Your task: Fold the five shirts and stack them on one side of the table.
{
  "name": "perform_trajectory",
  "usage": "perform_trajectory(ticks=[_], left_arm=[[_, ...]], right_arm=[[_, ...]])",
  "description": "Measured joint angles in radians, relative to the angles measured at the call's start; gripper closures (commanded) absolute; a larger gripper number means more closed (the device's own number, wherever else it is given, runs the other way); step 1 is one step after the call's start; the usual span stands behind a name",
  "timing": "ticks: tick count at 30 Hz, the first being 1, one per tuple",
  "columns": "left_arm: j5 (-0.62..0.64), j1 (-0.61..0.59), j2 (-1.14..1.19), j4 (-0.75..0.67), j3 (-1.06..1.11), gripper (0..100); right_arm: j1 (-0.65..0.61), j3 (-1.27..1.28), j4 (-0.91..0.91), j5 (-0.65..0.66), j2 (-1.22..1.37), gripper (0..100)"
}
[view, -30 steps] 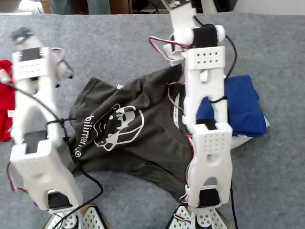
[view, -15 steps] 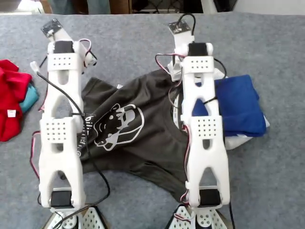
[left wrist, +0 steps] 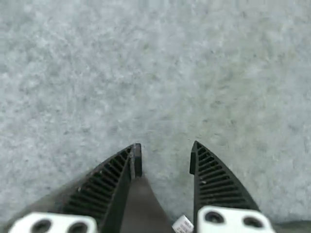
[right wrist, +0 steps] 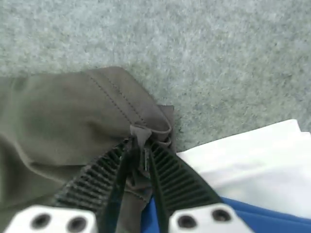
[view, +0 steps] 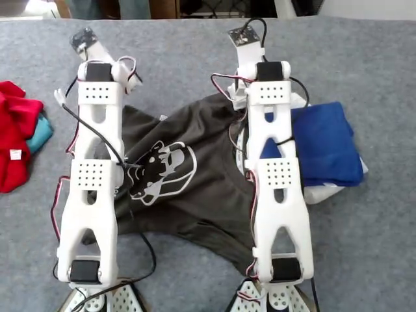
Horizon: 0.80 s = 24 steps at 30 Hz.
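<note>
The right jaws stay pinched on the dark shirt's (view: 195,195) 1 o'clock corner while the left jaws, parted over bare table cover beside its 11 o'clock sleeve, have just swung in from 9 o'clock, so a two-armed spread across the worktop (view: 364,65) looks imminent.

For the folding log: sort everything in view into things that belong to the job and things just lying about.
Job:
dark printed shirt, pinched by the right gripper
left gripper, open
folded blue shirt on a white shirt
red shirt, teal shirt against it

Lying about:
grey table cover
wooden furniture past the far edge
</note>
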Motion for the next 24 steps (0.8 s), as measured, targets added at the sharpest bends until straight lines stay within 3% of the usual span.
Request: perform_trajectory(ticks=[8, 16, 24], left_arm=[[0.023, 0.038, -0.008, -0.008, 0.098, 82], [0.046, 0.02, -0.008, 0.06, 0.092, 82], [0.074, -0.006, -0.008, 0.021, 0.146, 82]], right_arm=[[0.0, 0.0, 0.0, 0.0, 0.0, 98.4], [0.0, 0.0, 0.0, 0.0, 0.0, 98.4], [0.0, 0.0, 0.0, 0.0, 0.0, 98.4]])
